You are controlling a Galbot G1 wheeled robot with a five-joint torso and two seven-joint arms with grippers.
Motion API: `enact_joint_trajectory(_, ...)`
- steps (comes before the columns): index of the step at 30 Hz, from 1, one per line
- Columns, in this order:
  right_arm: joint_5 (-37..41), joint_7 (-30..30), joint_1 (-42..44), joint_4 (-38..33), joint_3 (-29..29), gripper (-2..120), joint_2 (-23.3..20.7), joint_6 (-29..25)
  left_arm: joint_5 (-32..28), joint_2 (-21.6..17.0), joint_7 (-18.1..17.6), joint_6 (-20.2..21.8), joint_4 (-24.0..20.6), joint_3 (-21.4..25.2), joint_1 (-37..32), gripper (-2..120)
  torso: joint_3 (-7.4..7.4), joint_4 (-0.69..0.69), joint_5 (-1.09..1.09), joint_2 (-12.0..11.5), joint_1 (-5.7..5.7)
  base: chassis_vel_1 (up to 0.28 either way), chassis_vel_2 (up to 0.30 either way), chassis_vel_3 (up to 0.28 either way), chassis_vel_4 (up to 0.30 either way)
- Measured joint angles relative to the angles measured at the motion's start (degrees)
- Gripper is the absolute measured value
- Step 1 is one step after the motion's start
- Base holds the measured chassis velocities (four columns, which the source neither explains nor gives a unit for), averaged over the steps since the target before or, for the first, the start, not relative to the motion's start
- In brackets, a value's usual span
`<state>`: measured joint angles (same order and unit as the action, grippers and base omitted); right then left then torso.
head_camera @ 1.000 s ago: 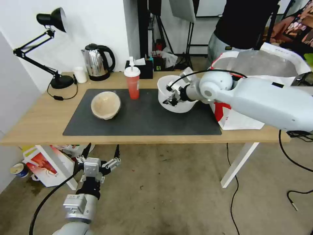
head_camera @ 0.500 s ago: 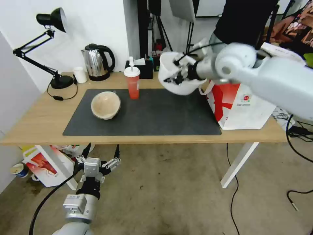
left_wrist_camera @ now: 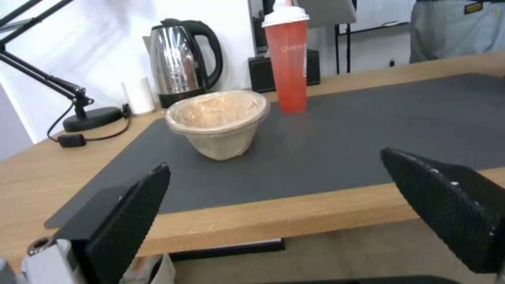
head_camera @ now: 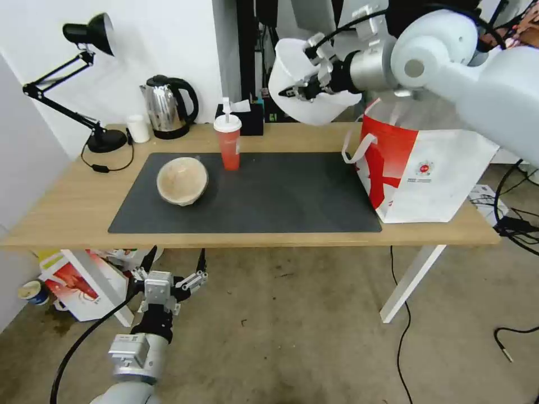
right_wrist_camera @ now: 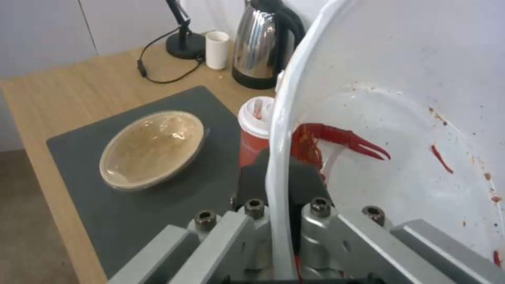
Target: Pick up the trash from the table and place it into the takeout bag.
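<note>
The tabletop [head_camera: 73,207] holds the takeout bag [head_camera: 426,174] at its right end. The white bowl [head_camera: 303,84] hangs high beside its mouth, rim pinched by the right gripper [head_camera: 306,90] — not yet in. Beige bowl [head_camera: 182,179] and red cup [head_camera: 228,143] wait; the left gripper [head_camera: 168,278] idles below, fingers spread.

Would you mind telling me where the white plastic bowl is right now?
In the head view, the white plastic bowl hangs tilted in the right hand, above the table's far edge, just left of the takeout bag.
</note>
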<state>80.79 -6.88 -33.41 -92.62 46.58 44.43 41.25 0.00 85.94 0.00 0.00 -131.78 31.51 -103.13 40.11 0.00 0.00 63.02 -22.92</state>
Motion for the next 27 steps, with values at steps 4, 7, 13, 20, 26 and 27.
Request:
enact_joint_trajectory(4, -0.1, -0.1, -0.9, 0.7, 0.8, 0, 0.0, 0.0, 0.0, 0.0, 0.0, 0.0, 0.0, 0.0, 0.0, 100, 0.0, 0.0, 0.0, 0.0, 0.0, 0.0, 0.0, 0.0, 0.0)
enact_joint_trajectory(7, -0.4, -0.1, -1.4, 1.5, 1.6, 0, -0.5, 0.0, 0.0, 0.0, 0.0, 0.0, 0.0, 0.0, 0.0, 100, 0.0, 0.0, 0.0, 0.0, 0.0, 0.0, 0.0, 0.0, 0.0)
enact_joint_trajectory(13, -0.6, -0.3, -1.7, 1.9, 1.9, 0, -1.7, 0.0, 0.0, 0.0, 0.0, 0.0, 0.0, 0.0, 0.0, 100, 0.0, -0.01, 0.01, 0.0, 0.0, 0.0, 0.0, 0.0, 0.0)
enact_joint_trajectory(20, -1.4, -1.1, -3.1, 2.9, 3.2, 0, -3.7, 0.0, 0.0, 0.0, 0.0, 0.0, 0.0, 0.0, 0.0, 100, 0.0, 0.0, 0.0, 0.0, 0.0, 0.0, 0.0, 0.0, 0.0)
enact_joint_trajectory(26, -1.7, -1.7, -3.7, 3.5, 3.2, 0, -5.1, 0.0, 0.0, 0.0, 0.0, 0.0, 0.0, 0.0, 0.0, 100, 0.0, 0.0, 0.01, 0.0, 0.0, 0.0, 0.0, 0.0, 0.0)
enact_joint_trajectory(27, -1.8, -1.7, -3.7, 3.6, 3.2, 0, -5.4, 0.0, 0.0, 0.0, 0.0, 0.0, 0.0, 0.0, 0.0, 100, 0.0, 0.0, 0.0, 0.0, 0.0, 0.0, 0.0, 0.0, 0.0)
